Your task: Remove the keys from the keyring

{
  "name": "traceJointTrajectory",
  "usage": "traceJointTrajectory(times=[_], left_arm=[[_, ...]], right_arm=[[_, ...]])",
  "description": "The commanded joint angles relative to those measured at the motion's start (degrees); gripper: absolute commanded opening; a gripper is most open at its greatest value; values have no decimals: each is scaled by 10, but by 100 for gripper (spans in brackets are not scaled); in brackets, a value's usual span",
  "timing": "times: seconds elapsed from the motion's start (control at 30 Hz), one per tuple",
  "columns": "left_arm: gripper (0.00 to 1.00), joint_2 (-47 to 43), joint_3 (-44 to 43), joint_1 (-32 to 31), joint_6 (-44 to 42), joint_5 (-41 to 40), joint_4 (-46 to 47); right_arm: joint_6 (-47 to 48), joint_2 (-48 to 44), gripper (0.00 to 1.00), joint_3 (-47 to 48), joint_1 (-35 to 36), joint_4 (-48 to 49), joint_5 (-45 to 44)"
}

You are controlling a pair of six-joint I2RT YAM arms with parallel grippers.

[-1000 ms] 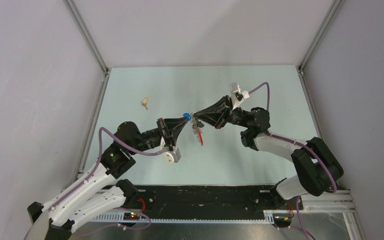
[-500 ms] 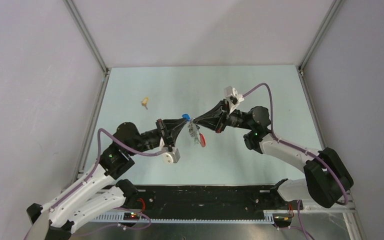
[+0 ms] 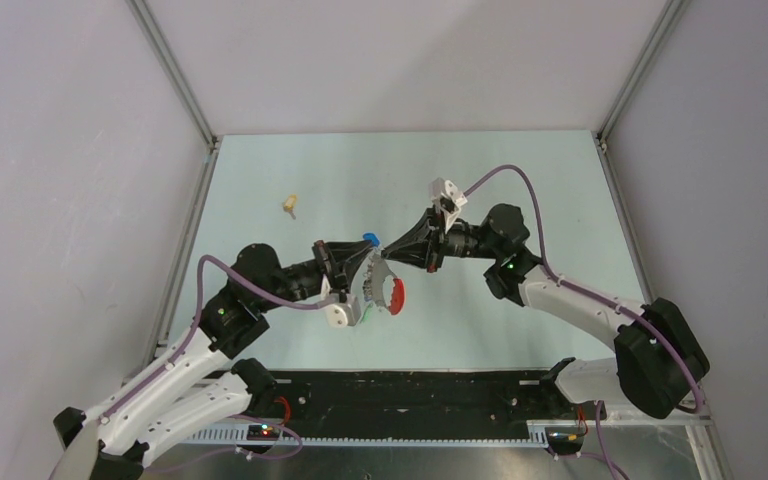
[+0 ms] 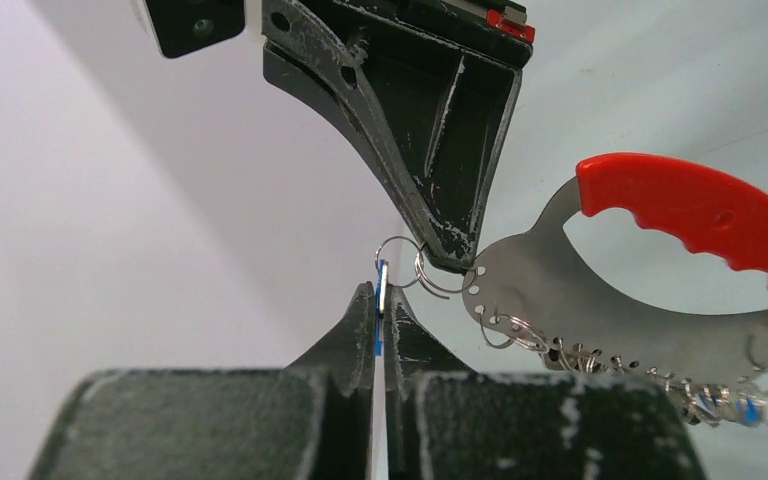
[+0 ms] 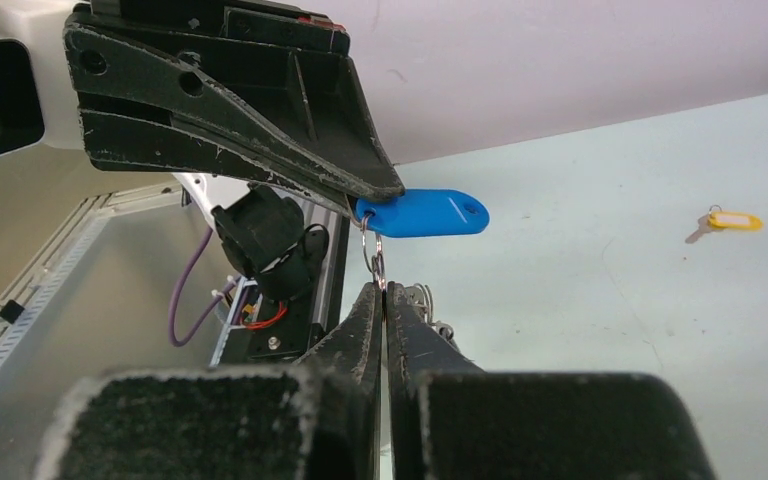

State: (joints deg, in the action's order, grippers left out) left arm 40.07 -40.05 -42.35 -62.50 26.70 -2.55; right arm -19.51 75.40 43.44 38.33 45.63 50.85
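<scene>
Both grippers meet tip to tip above the table. My left gripper (image 3: 373,246) (image 4: 380,296) is shut on the blue head of a key (image 3: 370,238) (image 5: 422,213). My right gripper (image 3: 388,250) (image 5: 381,288) is shut on a small wire ring at the corner of the keyring. The keyring's silver metal arc (image 4: 530,300) and red crescent (image 3: 397,297) (image 4: 700,215) hang below the tips. Several small rings and a blue and a green key head (image 4: 750,410) dangle along the arc. A yellow-headed key (image 3: 289,205) (image 5: 725,222) lies loose on the table at the far left.
The pale green table (image 3: 520,180) has grey walls on three sides. A black rail (image 3: 410,390) with cables runs along the near edge by the arm bases.
My right gripper has moved down a little and turned. The keyring has swung down and left, so its red crescent now hangs lower beside the left wrist.
</scene>
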Motion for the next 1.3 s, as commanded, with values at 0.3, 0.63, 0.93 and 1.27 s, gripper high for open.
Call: traceJointTrajectory(times=[0.3,0.63,0.93,1.27], left_arm=[[0,6,-23,3,20,4,68],[0,16,-25,3,27,-27,68],[0,25,-56,-26,61,-99,10],[0,13,-81,-94,121,-200,-58]], right_arm=[[139,-26,39,45,21,-152,-45],[192,-132,45,-15,-4,-200,-145],[215,-182,43,-54,15,-161,-158],[212,-142,41,-52,69,-60,-192]])
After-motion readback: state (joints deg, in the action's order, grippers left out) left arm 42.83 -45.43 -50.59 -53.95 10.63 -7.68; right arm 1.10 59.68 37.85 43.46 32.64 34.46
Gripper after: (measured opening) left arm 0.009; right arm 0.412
